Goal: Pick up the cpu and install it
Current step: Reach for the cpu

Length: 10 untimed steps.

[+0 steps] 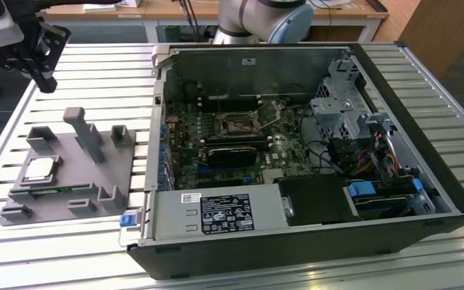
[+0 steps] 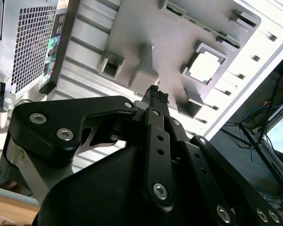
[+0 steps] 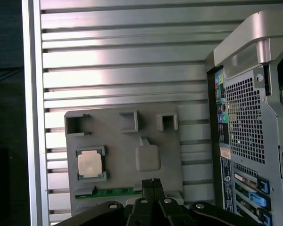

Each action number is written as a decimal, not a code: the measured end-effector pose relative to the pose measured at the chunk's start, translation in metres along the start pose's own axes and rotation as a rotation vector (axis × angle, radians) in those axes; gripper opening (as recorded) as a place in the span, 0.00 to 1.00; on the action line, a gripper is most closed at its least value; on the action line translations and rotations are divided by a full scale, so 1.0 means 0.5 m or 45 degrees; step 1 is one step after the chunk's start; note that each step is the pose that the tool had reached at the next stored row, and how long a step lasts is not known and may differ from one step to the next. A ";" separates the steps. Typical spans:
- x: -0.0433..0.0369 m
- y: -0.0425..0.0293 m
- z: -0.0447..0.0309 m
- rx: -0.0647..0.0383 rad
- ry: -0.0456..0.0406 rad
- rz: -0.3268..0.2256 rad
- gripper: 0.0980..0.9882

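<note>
From here I see the gripper (image 1: 46, 84) hanging high above the slatted aluminium table (image 1: 95, 66), toward the exterior view's left and well apart from everything on it. In both wrist views its two black fingertips (image 3: 147, 184) are pressed together with no gap and nothing between them; it holds nothing and touches nothing. The cpu (image 1: 38, 170) lies flat in its square pocket on the grey fixture plate (image 1: 63, 211), shiny top up, beside the open computer case (image 1: 296, 248). The first wrist view looks straight down on the plate, so I can see the cpu (image 3: 89, 165), a green memory stick (image 3: 113, 192) along the plate's edge and the blocky post (image 3: 146, 157) nearest the closed tips. The second wrist view gives the cpu (image 2: 205, 66) at a slant beyond the tips. The exterior view adds the case's inside, with the black socket (image 1: 238, 125) on the board.
</note>
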<state>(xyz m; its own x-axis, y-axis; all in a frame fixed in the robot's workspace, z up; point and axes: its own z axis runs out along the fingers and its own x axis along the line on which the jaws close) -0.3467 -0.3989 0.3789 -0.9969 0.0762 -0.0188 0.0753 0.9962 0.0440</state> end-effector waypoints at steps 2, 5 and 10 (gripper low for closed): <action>0.008 -0.001 0.001 0.000 0.000 0.000 0.01; 0.018 -0.001 0.001 0.000 0.000 0.000 0.01; 0.036 -0.003 0.002 0.000 0.000 0.000 0.01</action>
<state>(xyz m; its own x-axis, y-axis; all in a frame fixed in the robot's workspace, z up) -0.3648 -0.3989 0.3773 -0.9969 0.0763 -0.0186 0.0754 0.9962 0.0440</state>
